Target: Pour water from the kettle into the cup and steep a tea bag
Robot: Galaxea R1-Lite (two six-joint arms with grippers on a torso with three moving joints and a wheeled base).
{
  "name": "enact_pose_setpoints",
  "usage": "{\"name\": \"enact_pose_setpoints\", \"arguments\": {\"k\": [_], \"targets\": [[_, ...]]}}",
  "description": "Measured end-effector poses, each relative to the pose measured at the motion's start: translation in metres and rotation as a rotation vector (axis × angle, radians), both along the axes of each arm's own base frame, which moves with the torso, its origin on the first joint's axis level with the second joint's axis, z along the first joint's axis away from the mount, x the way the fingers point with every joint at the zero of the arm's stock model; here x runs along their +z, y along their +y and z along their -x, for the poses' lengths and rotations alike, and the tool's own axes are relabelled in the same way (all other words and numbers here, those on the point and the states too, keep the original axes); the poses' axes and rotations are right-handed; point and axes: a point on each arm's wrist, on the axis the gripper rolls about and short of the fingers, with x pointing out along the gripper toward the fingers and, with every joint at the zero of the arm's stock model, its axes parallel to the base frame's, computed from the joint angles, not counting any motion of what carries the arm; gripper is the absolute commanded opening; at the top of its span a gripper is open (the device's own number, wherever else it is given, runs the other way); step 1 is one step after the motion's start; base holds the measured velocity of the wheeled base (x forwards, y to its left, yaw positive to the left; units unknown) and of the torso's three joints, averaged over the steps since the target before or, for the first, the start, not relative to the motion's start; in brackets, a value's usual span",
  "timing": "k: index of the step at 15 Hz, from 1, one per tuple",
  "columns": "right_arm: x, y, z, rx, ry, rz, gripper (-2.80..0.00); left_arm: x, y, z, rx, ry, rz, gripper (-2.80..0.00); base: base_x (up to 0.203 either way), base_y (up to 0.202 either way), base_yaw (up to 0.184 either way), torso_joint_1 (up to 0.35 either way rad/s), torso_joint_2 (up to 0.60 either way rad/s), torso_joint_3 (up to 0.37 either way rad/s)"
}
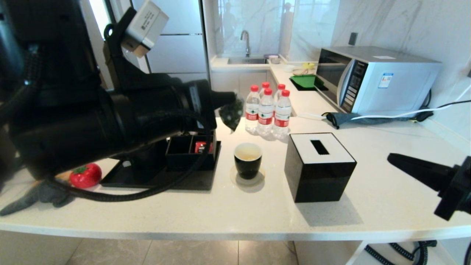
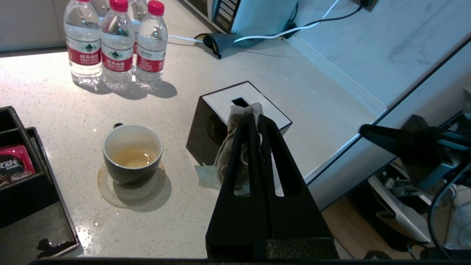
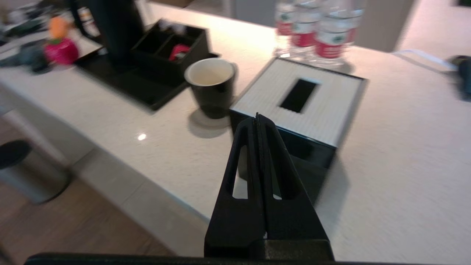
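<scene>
The black cup [image 1: 248, 161] stands on a round coaster, with pale yellowish water [image 2: 134, 157] low inside it. My left gripper [image 1: 229, 101] is shut on the tea bag [image 1: 232, 112], held in the air above the cup and a little to its left. From the left wrist, the sachet [image 2: 229, 147] of dark leaves hangs beside the fingers [image 2: 235, 154], its string and paper tag [image 2: 208, 177] dangling. The black kettle [image 3: 112, 31] stands on the tray; my left arm hides it in the head view. My right gripper [image 1: 392, 158] is shut and empty, off to the right of the tissue box.
A black tissue box [image 1: 319, 165] with a white top stands right of the cup. Several red-capped bottles [image 1: 266, 110] stand behind it. A black tray [image 1: 158, 180] holds an organiser with a red packet [image 1: 200, 146]. A red tomato [image 1: 85, 175] lies left; a microwave [image 1: 371, 79] sits back right.
</scene>
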Motion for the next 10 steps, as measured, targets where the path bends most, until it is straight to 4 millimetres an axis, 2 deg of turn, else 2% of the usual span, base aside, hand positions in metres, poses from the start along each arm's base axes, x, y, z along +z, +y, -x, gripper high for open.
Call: {"name": "enact_pose_setpoints", "arguments": {"k": [5,7,10], "targets": [[0.004,0.039,-0.047,0.167,0.025,0.002,-2.8,-0.001,-0.001,-0.001,-0.001,0.004,-0.002,-2.8,0.0,0.0,0.0,0.0,0.0,0.0],[0.005,0.061,-0.059,0.242,0.006,-0.007,-2.8,-0.002,-0.001,-0.001,-0.001,0.006,-0.003,-2.8,0.0,0.0,0.0,0.0,0.0,0.0],[0.002,0.093,-0.064,0.35,-0.002,-0.014,-2.8,-0.002,-0.001,-0.001,-0.001,0.007,-0.005,-2.8,0.0,0.0,0.0,0.0,0.0,0.0]]}}
